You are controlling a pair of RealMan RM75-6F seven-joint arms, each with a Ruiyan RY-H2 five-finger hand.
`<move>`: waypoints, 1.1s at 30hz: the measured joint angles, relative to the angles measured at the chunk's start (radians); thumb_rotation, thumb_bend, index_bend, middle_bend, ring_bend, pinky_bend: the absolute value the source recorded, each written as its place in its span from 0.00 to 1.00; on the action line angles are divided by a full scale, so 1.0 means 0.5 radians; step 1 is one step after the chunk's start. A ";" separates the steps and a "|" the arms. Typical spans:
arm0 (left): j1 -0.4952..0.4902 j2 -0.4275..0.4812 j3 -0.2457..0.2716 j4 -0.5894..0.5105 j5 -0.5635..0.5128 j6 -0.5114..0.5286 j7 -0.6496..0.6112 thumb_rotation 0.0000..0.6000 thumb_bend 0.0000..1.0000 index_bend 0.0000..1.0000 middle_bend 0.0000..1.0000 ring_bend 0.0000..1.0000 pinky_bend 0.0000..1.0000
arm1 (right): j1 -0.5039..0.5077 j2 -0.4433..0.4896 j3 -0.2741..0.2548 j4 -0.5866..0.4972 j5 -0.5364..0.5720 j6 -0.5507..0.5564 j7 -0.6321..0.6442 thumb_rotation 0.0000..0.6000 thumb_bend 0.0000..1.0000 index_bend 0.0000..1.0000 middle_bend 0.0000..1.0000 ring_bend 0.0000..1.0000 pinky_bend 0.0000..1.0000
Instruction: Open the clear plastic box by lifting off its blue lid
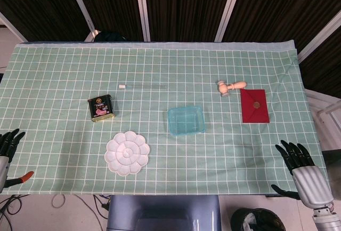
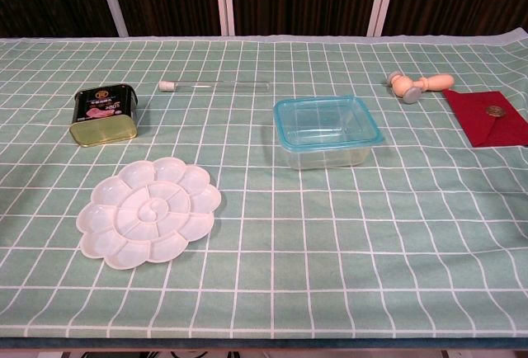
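Only the head view shows the hands: the left hand [image 1: 9, 145] and right hand [image 1: 302, 168] hang off the table's near edge, fingers spread, holding nothing. The clear plastic box [image 1: 186, 120], blue lid [image 2: 327, 121] still on, sits well ahead between them, nearer the right hand; the chest view shows the box's transparent walls

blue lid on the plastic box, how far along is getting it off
Nothing looks done: the blue lid sits on the clear plastic box. Nothing is in hand either; in the head view the left hand and right hand sit open at the near table edge, far from the box. Left: reach the box, grip the lid, lift it off.
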 measured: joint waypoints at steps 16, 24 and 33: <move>0.004 0.012 -0.015 -0.024 -0.026 -0.079 0.013 1.00 0.01 0.00 0.00 0.00 0.02 | -0.040 -0.041 0.082 -0.020 0.108 0.020 -0.010 1.00 0.21 0.00 0.00 0.00 0.00; -0.022 -0.013 -0.049 -0.026 -0.086 -0.153 0.055 1.00 0.01 0.00 0.00 0.00 0.02 | -0.046 -0.098 0.167 -0.042 0.281 -0.014 -0.057 1.00 0.21 0.00 0.00 0.00 0.00; -0.047 -0.052 -0.094 -0.073 -0.145 -0.199 0.195 1.00 0.01 0.00 0.00 0.00 0.02 | -0.039 -0.176 0.222 -0.008 0.346 -0.056 -0.107 1.00 0.21 0.00 0.00 0.00 0.00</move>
